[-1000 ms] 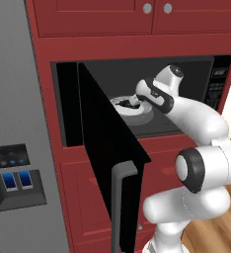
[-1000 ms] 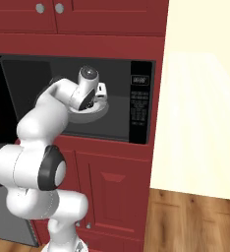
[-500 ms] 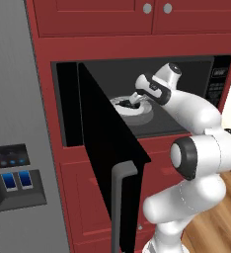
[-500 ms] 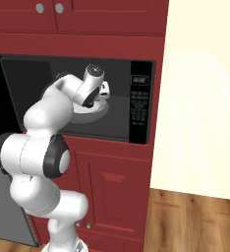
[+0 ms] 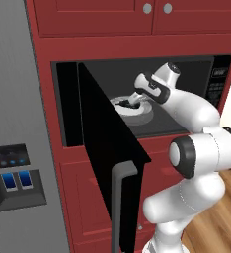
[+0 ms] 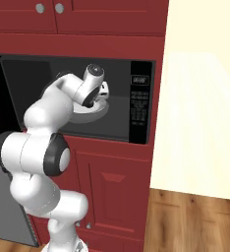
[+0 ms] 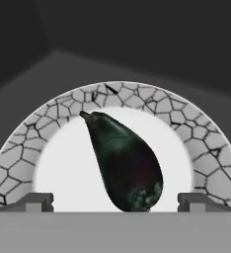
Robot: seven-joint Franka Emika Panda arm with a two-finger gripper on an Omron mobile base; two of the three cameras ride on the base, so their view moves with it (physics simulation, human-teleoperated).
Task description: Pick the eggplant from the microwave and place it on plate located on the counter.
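The eggplant (image 7: 125, 165), a dark glossy lump with its stem pointing away, lies on a white round dish (image 7: 196, 148) with a crackle-patterned rim inside the microwave (image 5: 186, 74). My gripper (image 7: 116, 203) is open, one fingertip on each side of the eggplant's fat end, apart from it. In the base views the gripper (image 5: 132, 100) (image 6: 103, 93) hangs just over the dish (image 5: 143, 112) (image 6: 93, 113) in the black oven cavity. The yellow-rimmed plate and the counter are out of view.
The microwave's black door (image 5: 107, 148) stands open toward me, with its grey bar handle (image 5: 118, 207) low at the front. The grey fridge (image 5: 14, 99) with a blue dispenser (image 5: 16, 180) is on the left. The button panel (image 6: 139, 106) flanks the cavity on the right, amid red cabinets (image 6: 112, 187).
The arm's elbow and forearm have shifted upward and to the right. The hand has stayed over the dish inside the microwave, tilting and rising slightly.
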